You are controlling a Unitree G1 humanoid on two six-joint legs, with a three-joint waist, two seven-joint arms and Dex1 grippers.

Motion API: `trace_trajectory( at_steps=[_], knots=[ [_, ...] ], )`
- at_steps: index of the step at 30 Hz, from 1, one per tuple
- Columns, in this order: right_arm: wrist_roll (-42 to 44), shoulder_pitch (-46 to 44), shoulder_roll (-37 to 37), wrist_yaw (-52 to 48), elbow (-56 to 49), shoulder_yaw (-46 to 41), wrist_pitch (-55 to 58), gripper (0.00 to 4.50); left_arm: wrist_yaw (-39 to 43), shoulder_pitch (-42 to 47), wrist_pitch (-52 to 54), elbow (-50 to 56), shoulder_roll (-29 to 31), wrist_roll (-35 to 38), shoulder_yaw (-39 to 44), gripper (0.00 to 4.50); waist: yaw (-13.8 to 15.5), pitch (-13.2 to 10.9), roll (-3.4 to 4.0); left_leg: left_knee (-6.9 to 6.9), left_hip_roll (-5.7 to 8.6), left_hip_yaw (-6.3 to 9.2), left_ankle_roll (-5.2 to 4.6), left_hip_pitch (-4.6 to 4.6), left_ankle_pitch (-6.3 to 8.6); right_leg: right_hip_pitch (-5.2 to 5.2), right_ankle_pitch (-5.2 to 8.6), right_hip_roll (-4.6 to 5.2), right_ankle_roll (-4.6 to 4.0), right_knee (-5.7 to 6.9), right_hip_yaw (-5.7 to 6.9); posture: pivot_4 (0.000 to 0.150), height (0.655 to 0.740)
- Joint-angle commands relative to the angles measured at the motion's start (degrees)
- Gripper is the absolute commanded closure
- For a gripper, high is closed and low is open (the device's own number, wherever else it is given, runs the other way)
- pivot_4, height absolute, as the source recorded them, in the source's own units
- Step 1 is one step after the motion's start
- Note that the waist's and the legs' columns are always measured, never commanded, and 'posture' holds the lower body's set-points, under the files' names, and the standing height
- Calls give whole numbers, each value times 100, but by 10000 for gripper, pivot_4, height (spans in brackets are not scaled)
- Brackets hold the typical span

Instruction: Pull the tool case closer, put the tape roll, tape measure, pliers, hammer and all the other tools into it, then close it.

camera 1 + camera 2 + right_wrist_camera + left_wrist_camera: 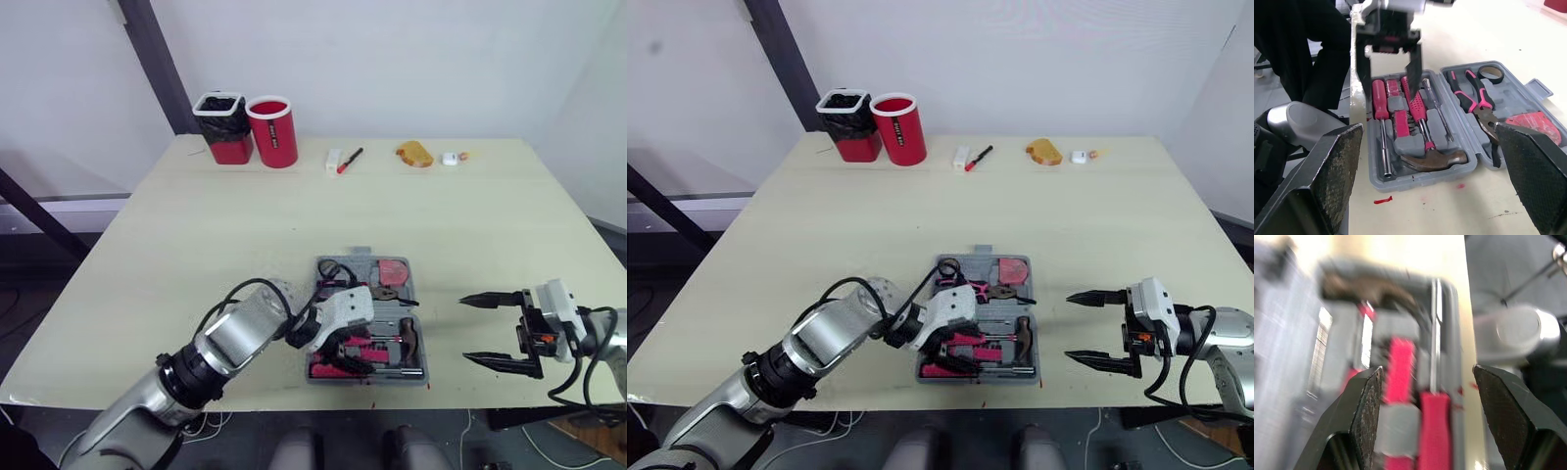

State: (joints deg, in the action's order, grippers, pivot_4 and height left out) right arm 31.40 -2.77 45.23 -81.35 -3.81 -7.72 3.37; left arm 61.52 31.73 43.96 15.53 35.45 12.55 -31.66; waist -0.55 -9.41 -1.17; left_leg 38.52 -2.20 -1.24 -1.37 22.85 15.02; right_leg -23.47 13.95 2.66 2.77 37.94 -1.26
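The grey tool case [415, 290] lies open near the table's front edge. Its far half holds the black tape roll [1491, 73], the pink-handled pliers [1476, 100] and the red tape measure [1530, 122]. The hammer [1435, 159] and pink-handled screwdrivers [1380, 98] rest in the near half. My left gripper [351, 360] hangs open just over the screwdrivers [1400, 357], nothing between its fingers. To the right of the case, my right gripper [464, 330] stands open above the table, pointing at the case.
At the table's far edge stand a red cup [272, 132] and a black-lined red bin [223, 127]. Also there are a red pen [350, 160], an orange object [414, 154] and a small white item [450, 158]. The case sits close to the front edge.
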Motion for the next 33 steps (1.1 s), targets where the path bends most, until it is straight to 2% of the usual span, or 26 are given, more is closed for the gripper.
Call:
trace_trajectory(
  at_steps=[1,3,4,5,9,10,20,33],
  knots=[
    [0,-40,-29,16,-34,-89,-139,0,-34,-253,-1421,-619,-183,-75,419,13755,3,1,2,0,0,-1,0,-1,0,0,0,0,0,1,-1,1500,7371],
    [-16,-48,-58,38,-26,-75,-147,0,146,-393,-1881,-856,-219,-7,541,13755,2,1,2,1,0,-2,0,0,0,0,0,0,0,1,0,1500,7371],
    [-26,-52,-71,44,-19,-69,-154,0,226,-455,-2110,-959,-236,11,586,18864,5,1,2,1,0,-2,0,0,0,0,0,0,0,1,-1,1500,7371],
    [-33,-52,-81,48,-15,-67,-160,0,332,-522,-2276,-1033,-247,55,622,21785,6,1,2,1,0,-2,0,0,0,0,0,0,0,1,0,1500,7371],
    [-46,-50,-99,75,1,-74,-191,0,661,-708,-2738,-1250,-263,68,646,41275,14,2,2,1,0,-3,0,0,0,0,-1,1,0,0,-1,1500,7371],
    [-49,-48,-102,84,1,-79,-199,0,749,-733,-2874,-1319,-236,-9,601,44103,15,1,2,1,0,-3,0,0,0,0,-1,1,0,0,-1,1500,7371],
    [-59,79,-119,181,-64,-146,-242,0,1241,-920,-3607,-1806,-330,-379,331,44103,18,2,3,1,0,-3,0,0,0,0,-1,1,0,1,0,1500,7371],
    [122,192,-51,143,-240,-198,-95,0,1420,-1017,-4180,-2553,-484,-851,101,44103,18,6,7,1,0,-2,0,-2,0,2,-1,1,0,2,0,1500,7371]
  ],
)
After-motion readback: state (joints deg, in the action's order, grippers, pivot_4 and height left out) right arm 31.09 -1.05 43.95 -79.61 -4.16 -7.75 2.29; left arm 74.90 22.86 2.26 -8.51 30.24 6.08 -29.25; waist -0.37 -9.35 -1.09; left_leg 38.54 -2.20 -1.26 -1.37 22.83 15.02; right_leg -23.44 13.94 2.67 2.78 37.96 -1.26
